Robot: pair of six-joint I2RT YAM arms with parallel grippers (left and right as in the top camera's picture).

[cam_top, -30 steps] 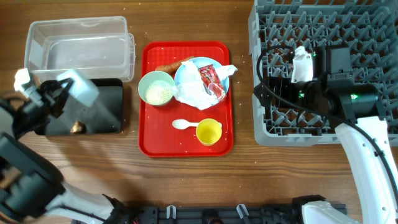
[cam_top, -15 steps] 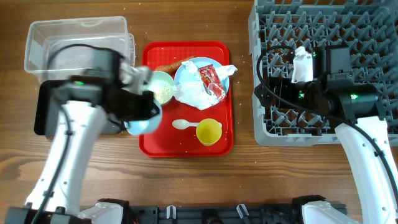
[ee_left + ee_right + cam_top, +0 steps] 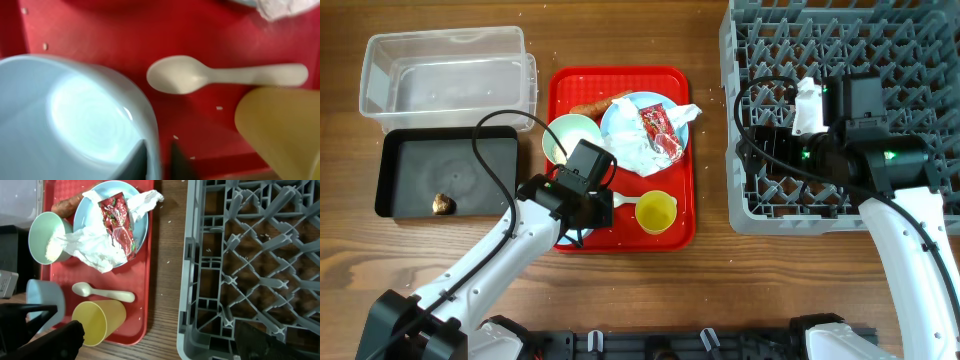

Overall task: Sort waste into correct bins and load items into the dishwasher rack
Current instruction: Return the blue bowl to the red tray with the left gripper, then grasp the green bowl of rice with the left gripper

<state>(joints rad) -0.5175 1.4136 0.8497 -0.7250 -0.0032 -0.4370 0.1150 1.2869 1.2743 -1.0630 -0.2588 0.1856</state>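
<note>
The pale blue bowl (image 3: 75,110) stands on the red tray's front left (image 3: 45,297). My left gripper (image 3: 157,160) has one finger inside its rim and one outside, closed narrowly on the wall. In the overhead view the left gripper (image 3: 582,198) covers the bowl. Beside it lie the white spoon (image 3: 225,75) and the yellow cup (image 3: 655,212). The green bowl (image 3: 568,135) holds rice. The blue plate (image 3: 620,115) carries the napkin (image 3: 625,150) and red wrapper (image 3: 660,130), with the carrot (image 3: 595,105) behind. My right gripper (image 3: 165,345) hangs open over the dishwasher rack's (image 3: 840,40) left edge.
The red tray (image 3: 570,90) sits mid-table. A clear tub (image 3: 445,38) stands at the back left. In front of it is the black tray (image 3: 420,160), which holds a small brown lump (image 3: 442,203). Rice grains are scattered on the tray and the wood.
My left arm swung right from the black tray to the red tray, carrying the pale blue bowl. The bowl now rests on the tray. The right arm has not moved.
</note>
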